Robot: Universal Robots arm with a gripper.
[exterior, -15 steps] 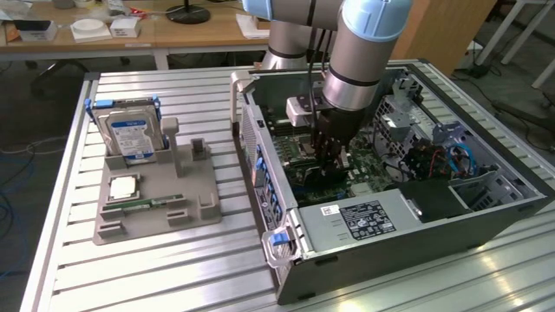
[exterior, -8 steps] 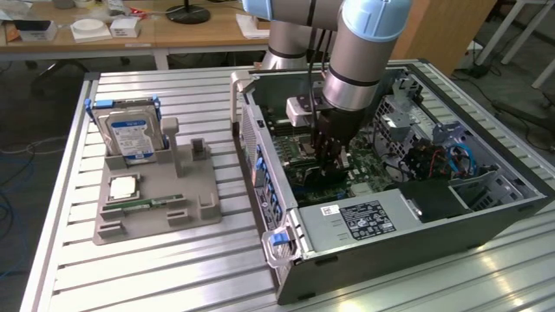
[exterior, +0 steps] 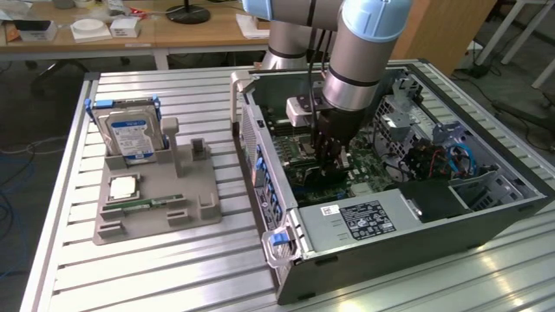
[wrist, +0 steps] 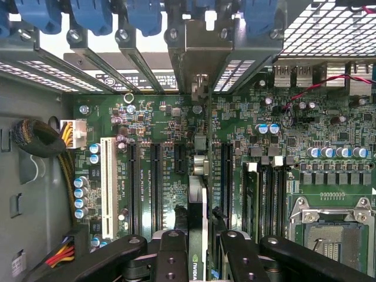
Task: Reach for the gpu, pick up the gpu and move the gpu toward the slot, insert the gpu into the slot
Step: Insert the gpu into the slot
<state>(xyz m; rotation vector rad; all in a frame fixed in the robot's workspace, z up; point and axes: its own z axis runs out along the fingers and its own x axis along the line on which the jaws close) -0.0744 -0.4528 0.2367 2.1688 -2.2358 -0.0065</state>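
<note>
My gripper (exterior: 332,168) reaches down inside the open computer case (exterior: 286,260), over the green motherboard (exterior: 368,170). In the wrist view the gripper (wrist: 198,249) is shut on the gpu (wrist: 197,211), a thin dark card seen edge-on between the black fingers (wrist: 170,252). The card's silver end bracket (wrist: 200,117) points toward the rear case wall. The card stands upright between two long black connector strips (wrist: 155,182) (wrist: 226,182). The slot directly beneath it is hidden by the card. I cannot tell whether the card's edge touches the board.
The square processor socket (wrist: 329,235) and memory sticks (wrist: 264,200) lie beside the card; a white connector (wrist: 107,182) and a cable bundle (wrist: 41,138) lie on its other side. Blue bracket clips (wrist: 88,14) line the rear wall. On the exterior view's left, a grey holder (exterior: 156,195) carries a hard drive (exterior: 130,133).
</note>
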